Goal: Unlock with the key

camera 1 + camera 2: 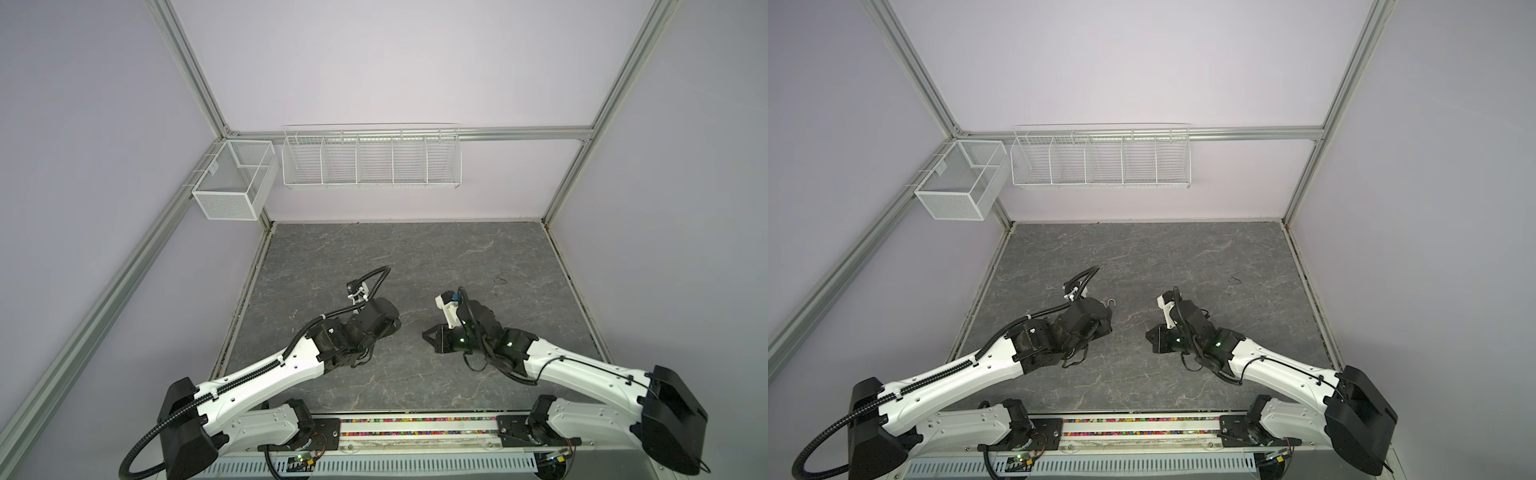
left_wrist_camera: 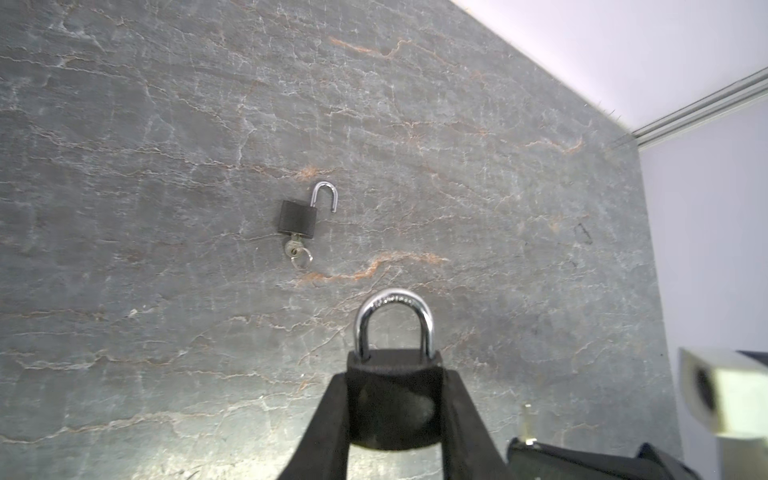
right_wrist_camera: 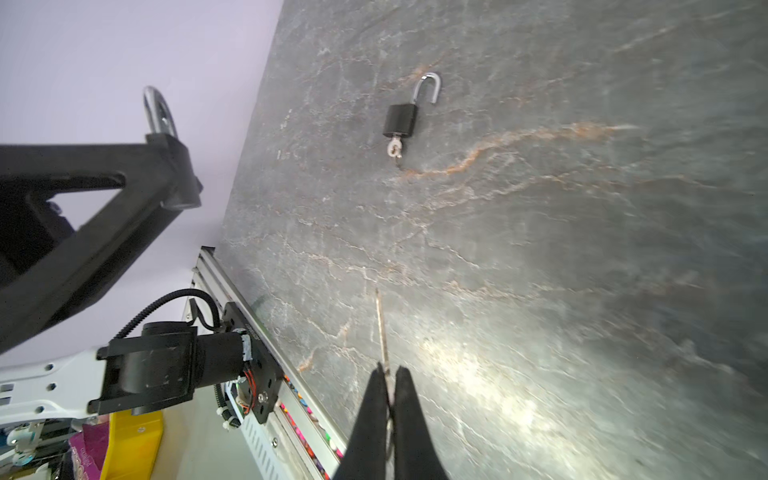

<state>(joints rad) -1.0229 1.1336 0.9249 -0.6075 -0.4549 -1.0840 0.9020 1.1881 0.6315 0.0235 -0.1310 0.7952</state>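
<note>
**Tabletop** (image 1: 415, 257): grey, stone-patterned, with one loose item on it. The left arm (image 1: 257, 374) and right arm (image 1: 582, 370) both reach to mid-surface. Their wrists face each other, near but apart, which I judge to be a staging posture for bringing key to lock.

**Left tool** (image 2: 394, 399): clamped across the black body of the padlock (image 2: 394, 365), which it holds clear of the tabletop. The shackle sits in both holes, so this lock reads as not yet opened. Gripping the body leaves the shackle free to spring. The keyway end is hidden behind the fingers, so its exposure cannot be confirmed.

**Right tool** (image 3: 389, 386): pinched together on the key (image 3: 381, 328), with the blade projecting forward, a sensible hold for insertion. The blade is seen edge-on, so its cuts and the gripped head are not legible.

**Smaller padlock** (image 2: 297, 218): lies flat, well ahead of both tools. Its shackle is swung out and a second key (image 2: 295, 250) sits in its base.

In both top views the left wrist covers the held padlock, and the key is too small to find.
</note>
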